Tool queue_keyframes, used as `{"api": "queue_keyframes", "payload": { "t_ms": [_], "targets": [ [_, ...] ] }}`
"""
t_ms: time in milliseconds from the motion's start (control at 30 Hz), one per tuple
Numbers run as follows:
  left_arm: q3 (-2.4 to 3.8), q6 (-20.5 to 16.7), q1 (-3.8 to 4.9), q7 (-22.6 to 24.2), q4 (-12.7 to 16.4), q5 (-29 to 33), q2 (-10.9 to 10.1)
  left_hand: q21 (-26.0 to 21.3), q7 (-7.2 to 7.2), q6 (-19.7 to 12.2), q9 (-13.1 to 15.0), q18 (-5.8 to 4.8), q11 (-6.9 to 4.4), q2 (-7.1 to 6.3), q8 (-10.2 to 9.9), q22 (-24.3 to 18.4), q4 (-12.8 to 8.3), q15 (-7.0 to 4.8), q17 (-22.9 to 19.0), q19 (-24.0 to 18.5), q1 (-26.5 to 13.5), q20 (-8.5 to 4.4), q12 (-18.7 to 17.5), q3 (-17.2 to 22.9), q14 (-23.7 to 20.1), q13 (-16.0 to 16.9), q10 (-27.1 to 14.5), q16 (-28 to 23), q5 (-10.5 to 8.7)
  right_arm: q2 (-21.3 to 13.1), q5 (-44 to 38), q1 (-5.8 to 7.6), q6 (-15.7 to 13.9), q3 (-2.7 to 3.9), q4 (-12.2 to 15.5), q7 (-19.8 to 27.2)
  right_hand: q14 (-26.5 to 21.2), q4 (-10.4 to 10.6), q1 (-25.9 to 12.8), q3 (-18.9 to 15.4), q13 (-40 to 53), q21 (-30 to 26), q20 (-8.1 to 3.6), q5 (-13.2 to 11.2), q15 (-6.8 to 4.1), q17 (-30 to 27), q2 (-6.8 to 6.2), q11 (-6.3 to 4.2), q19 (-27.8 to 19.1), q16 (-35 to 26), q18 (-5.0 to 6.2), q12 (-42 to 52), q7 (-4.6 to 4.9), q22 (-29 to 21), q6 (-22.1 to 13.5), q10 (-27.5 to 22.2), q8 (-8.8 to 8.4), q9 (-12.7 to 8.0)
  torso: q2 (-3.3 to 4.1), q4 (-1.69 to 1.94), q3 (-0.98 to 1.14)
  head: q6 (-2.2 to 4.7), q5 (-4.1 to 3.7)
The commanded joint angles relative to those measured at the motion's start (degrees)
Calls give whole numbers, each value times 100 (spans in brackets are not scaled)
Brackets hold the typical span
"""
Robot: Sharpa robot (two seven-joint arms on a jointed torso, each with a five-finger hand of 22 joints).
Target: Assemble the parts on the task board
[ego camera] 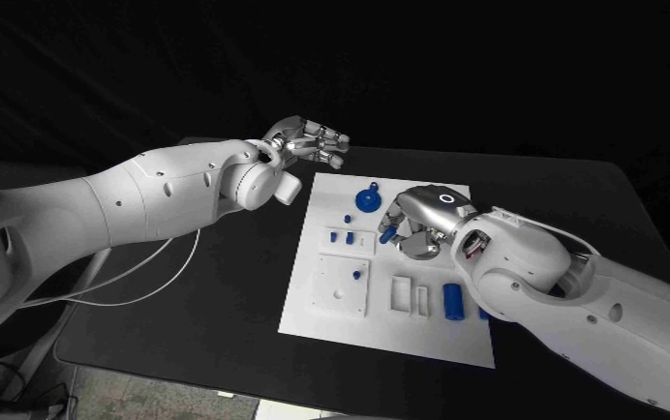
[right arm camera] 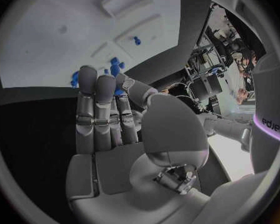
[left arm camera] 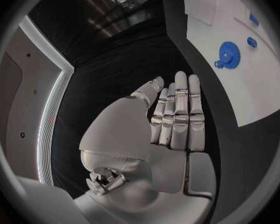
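1. Head view: a black table point(ego camera: 209, 323) is seen, with the white board point(ego camera: 350, 318) lying flat in its middle.
2. Left arm point(ego camera: 126, 207) is reached in from the side; left hand point(ego camera: 310, 142) is hung just past the board's far left corner, over bare table, nothing held, fingers straight and close together.
3. Right arm point(ego camera: 572, 294) is laid across the board's right side; right hand point(ego camera: 419, 222) is set low over the board's upper middle. A small blue part is pinched; blue is seen at the fingertips point(right arm camera: 96, 82).
4. Blue gear point(ego camera: 369, 198) is lying on the board near its far edge, just beside the right hand.
5. Blue cylinder point(ego camera: 452, 300) is lying on the board's right part, near the right forearm.
6. Small blue peg point(ego camera: 357, 272) is stood in the raised square block point(ego camera: 341, 286).
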Motion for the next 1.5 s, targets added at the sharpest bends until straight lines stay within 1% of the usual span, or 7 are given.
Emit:
{"api": "queue_keyframes", "payload": {
  "t_ms": [33, 67, 300, 567, 967, 1200, 1500],
  "targets": [
    [2, 65, 9, 36, 0, 27, 30, -10, -6, -40, 3, -9, -6, 24, 25, 5, -16, 16, 4, 9, 40, 6, -34, 3, 5, -7, -16, -1, 19, 145, -146, -7, 55, -82, 12, 63, 16, -14, -44, 22, 7, 3, -43, 38, -36, 8, 8, -243, 160, -11, 61, 16, 3, 8, 51, 286, 19, 8, 3, 11, 4, -26, 99],
    [1, 62, 9, 38, -1, 26, 37, -10, -6, -40, 3, -9, -6, 24, 25, 5, -16, 16, 4, 9, 40, 6, -34, 3, 5, -7, -16, -1, 19, 196, -167, -7, 55, -121, 9, 70, 16, -20, -43, 26, 6, 0, -44, 38, -37, 8, 13, -242, 161, -14, 63, 16, 3, 10, 50, 283, 18, 8, 4, 13, 4, -46, 134],
    [1, 38, 9, 67, -12, 27, 90, -10, -6, -40, 3, -10, -7, 24, 25, 25, -12, 16, 4, 7, 27, 7, -33, 2, 10, -7, -13, 2, 16, 571, -285, -14, 45, -525, -84, 155, 19, -43, -57, 27, 6, -8, -43, 40, -38, 9, 25, -242, 164, -19, 67, 16, 3, 23, 50, 283, 19, 9, 6, 18, -5, -84, 268],
    [-1, 32, 9, 73, -12, 27, 132, -10, -6, -40, 3, -10, -7, 24, 25, 25, -12, 16, 4, 7, 27, 7, -33, 2, 10, -7, -13, 2, 16, 844, -374, -51, 21, -811, -245, 228, 20, -71, -72, 29, 7, -20, -44, 44, -42, 7, 39, -240, 168, -26, 74, 16, 4, 31, 49, 281, 19, 10, 6, 13, 3, -137, 378],
    [-2, 61, 9, 62, 5, 27, 145, -10, -6, -40, 3, -10, -7, 24, 25, 25, -12, 16, 4, 7, 27, 7, -33, 2, 10, -7, -13, 2, 16, 1043, -433, -119, 9, -993, -513, 301, 21, -99, -96, 54, 8, -30, -43, 51, -43, 0, 47, -237, 172, -30, 84, 16, 5, 43, 48, 279, 19, 11, 11, 8, 14, -174, 415],
    [-3, 77, 9, 48, 7, 27, 136, -16, -7, -36, 3, -10, -8, 25, 25, 26, -5, 16, 6, 9, 18, 8, -33, 3, 9, -7, -11, 6, 11, 1045, -440, -132, 11, -1028, -573, 312, 20, -105, -100, 60, 7, -33, -44, 53, -45, -1, 51, -237, 172, -30, 86, 16, 5, 47, 47, 279, 18, 11, 9, 2, 16, -188, 409],
    [-5, 118, 9, 20, 8, 27, 128, -16, -7, -36, 3, -10, -8, 25, 25, 26, -5, 16, 6, 9, 18, 8, -33, 3, 9, -7, -11, 6, 11, 1024, -457, -141, 43, -1036, -606, 295, 19, -109, -106, 62, 8, -35, -44, 55, -46, -2, 51, -238, 173, -30, 88, 17, 5, 50, 50, 281, 19, 12, 8, 4, 12, -220, 405]
  ]
}}
